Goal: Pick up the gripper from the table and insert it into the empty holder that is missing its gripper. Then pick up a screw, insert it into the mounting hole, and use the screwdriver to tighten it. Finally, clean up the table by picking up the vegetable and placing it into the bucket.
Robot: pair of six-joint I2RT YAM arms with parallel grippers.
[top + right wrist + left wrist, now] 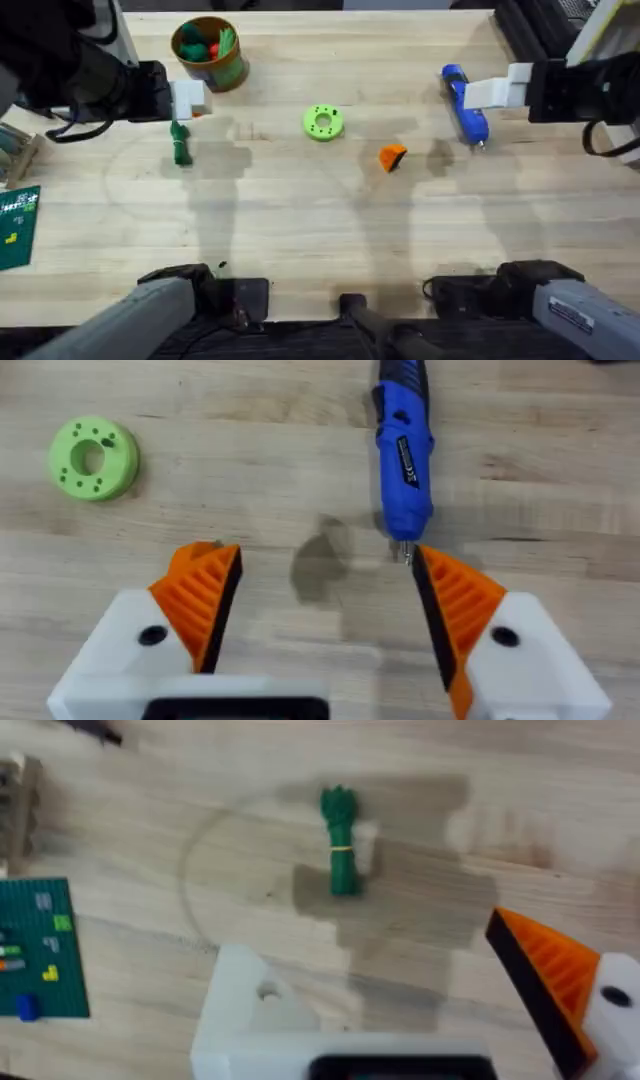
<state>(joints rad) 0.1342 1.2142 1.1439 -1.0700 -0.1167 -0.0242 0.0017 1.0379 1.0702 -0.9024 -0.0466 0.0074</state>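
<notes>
The loose orange gripper [392, 156] lies on the table right of centre. My left gripper [190, 100] [370, 945] hovers open above the dark green vegetable [180, 143] [340, 840]. One of its fingers is the bare white holder [245, 1010] with a mounting hole [268, 990]; the other finger carries an orange pad [545, 980]. My right gripper [490, 92] [322, 560] is open, both orange pads on, just short of the tip of the blue screwdriver [465, 105] [403, 450]. The bucket [208, 52] stands at the back left. A screw is out of view.
A bright green ring with holes [322, 122] [93, 457] lies at the table's middle. A green board [15, 225] [40, 960] sits at the left edge, with a wooden piece [20, 155] behind it.
</notes>
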